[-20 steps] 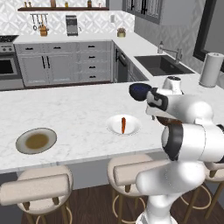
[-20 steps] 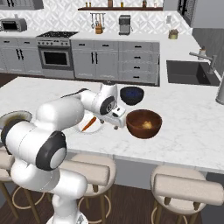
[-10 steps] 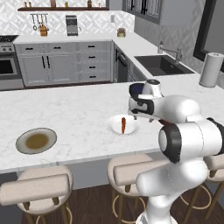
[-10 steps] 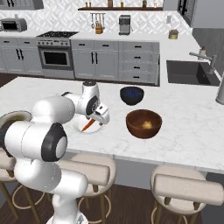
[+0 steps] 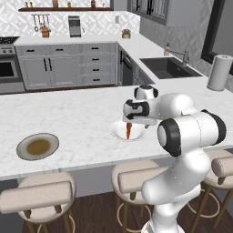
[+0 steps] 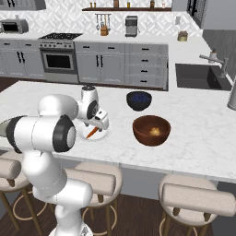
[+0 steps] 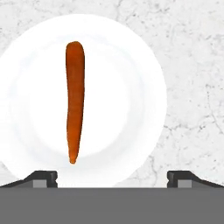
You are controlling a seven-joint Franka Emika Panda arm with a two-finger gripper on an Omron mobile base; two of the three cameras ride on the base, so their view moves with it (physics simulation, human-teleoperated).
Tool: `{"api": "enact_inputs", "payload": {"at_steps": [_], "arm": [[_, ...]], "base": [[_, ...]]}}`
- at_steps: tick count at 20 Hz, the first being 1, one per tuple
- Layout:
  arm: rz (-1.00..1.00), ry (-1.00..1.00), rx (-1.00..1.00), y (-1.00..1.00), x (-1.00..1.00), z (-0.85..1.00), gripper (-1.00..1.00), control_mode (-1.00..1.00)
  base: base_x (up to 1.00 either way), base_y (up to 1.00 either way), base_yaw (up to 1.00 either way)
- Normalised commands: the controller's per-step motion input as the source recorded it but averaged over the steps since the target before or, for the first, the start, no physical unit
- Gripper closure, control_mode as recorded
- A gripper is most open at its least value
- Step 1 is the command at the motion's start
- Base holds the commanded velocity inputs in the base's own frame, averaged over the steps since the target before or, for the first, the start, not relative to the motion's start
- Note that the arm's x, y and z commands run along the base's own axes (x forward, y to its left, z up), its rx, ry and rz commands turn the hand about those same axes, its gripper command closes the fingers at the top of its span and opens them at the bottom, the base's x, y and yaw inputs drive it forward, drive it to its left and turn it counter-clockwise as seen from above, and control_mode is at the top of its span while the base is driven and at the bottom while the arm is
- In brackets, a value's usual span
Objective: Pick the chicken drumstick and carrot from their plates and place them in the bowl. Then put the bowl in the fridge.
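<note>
Left base view: camera behind the arm on its left, facing forward and down over the marble counter [image 5: 82, 113]; arm rises at lower right; back wall cabinets and sink [image 5: 169, 67] beyond. Right base view: camera behind on the right, same heading; arm at lower left; range [image 6: 58, 54] at the far wall. Both share the counter and the white plate [image 5: 119, 132] with the carrot [image 5: 129, 131]. Hand view: close, looking straight down on that plate; fingertips [image 7: 43, 178] at the bottom edge.

Place: we see a home kitchen.
Evidence: grey cabinets [image 5: 63, 68], oven [image 6: 59, 59] at ten o'clock, sink [image 5: 169, 67] at two o'clock, marble island [image 5: 68, 118], stools [image 6: 196, 198].
</note>
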Motion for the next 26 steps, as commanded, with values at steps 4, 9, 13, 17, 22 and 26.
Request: {"api": "enact_inputs", "payload": {"at_steps": [4, 9, 13, 17, 22, 26], "arm": [[0.04, 0.0, -0.01, 0.32, 0.09, -0.25, -1.0, -1.0], [0.0, 0.0, 0.0, 0.2, 0.05, -0.26, -1.0, -1.0], [0.0, 0.0, 0.0, 0.09, 0.26, -0.09, -1.0, -1.0], [0.0, 0.0, 0.0, 0.07, 0.19, -0.19, -1.0, -1.0], [0.0, 0.0, 0.0, 0.0, 0.14, -0.29, -1.0, -1.0], [0.0, 0.0, 0.0, 0.0, 0.12, -0.33, -1.0, -1.0]], "base": [[0.0, 0.0, 0.0], [0.0, 0.0, 0.0], [0.0, 0.0, 0.0], [0.0, 0.0, 0.0], [0.0, 0.0, 0.0], [0.0, 0.0, 0.0]]}}
